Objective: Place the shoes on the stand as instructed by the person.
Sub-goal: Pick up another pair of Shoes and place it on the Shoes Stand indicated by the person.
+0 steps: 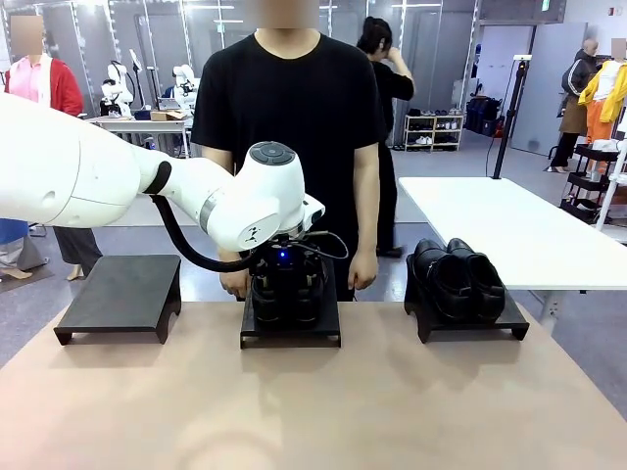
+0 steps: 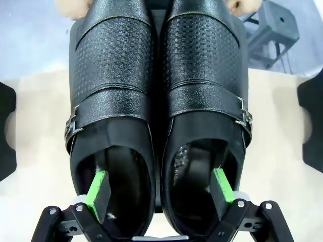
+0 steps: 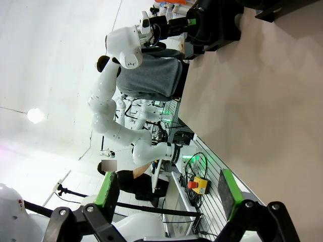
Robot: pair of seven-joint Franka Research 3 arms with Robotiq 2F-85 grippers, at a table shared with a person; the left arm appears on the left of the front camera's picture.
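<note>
left wrist view: open left hand (image 2: 160,194) straddles buckled shoes (image 2: 161,116).

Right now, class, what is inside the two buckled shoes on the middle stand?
In each buckled shoe one green-padded finger of the open left gripper reaches into the opening, one per shoe. The dark lining shows around them; the toe ends are covered by the uppers.
</note>
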